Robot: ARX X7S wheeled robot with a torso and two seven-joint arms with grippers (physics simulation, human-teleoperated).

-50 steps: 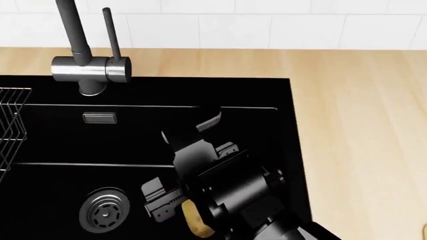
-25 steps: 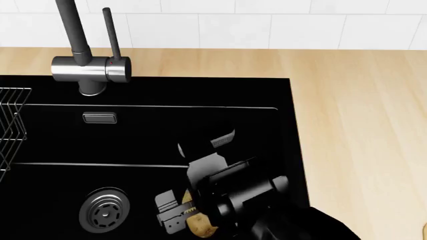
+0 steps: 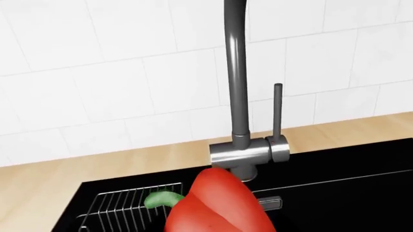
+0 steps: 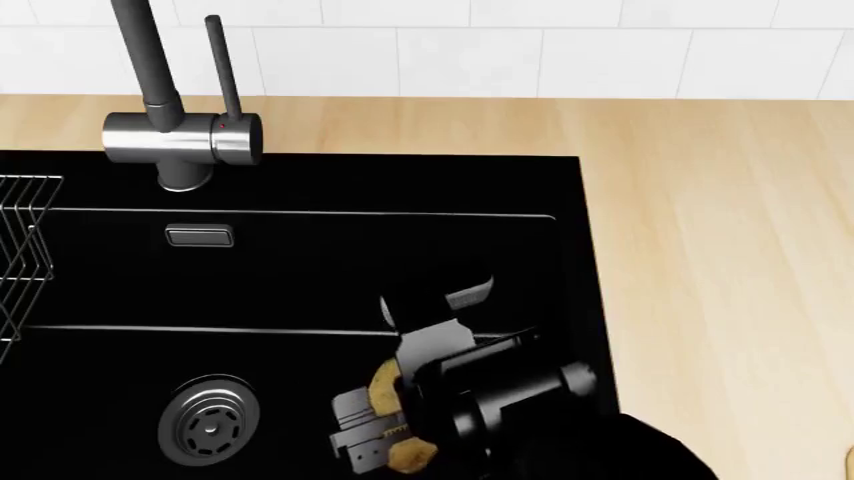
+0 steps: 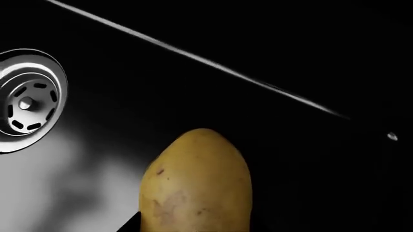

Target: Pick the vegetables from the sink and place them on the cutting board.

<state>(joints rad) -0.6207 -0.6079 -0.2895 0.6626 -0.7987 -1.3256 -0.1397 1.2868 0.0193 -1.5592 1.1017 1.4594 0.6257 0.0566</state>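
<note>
My right gripper (image 4: pixel 379 424) is down inside the black sink (image 4: pixel 267 285), to the right of the steel drain (image 4: pixel 210 420), and is shut on the tan speckled potato (image 4: pixel 386 386). In the right wrist view the potato (image 5: pixel 197 183) fills the space between the jaws, above the dark basin floor. In the left wrist view the red bell pepper (image 3: pixel 219 208) with its green stem (image 3: pixel 161 199) sits right at my left gripper's jaws, held up in front of the faucet (image 3: pixel 240 145). The fingers themselves are hidden. The left gripper and the cutting board are out of the head view.
The grey faucet (image 4: pixel 180 135) stands at the sink's back left, with the overflow plate (image 4: pixel 200 236) below it. A wire rack (image 4: pixel 20 255) hangs at the sink's left edge. Pale wooden countertop (image 4: pixel 721 260) lies to the right, white tiled wall behind.
My right gripper has moved to the right and toward the sink's near side, down to the potato. More of the potato shows now.
</note>
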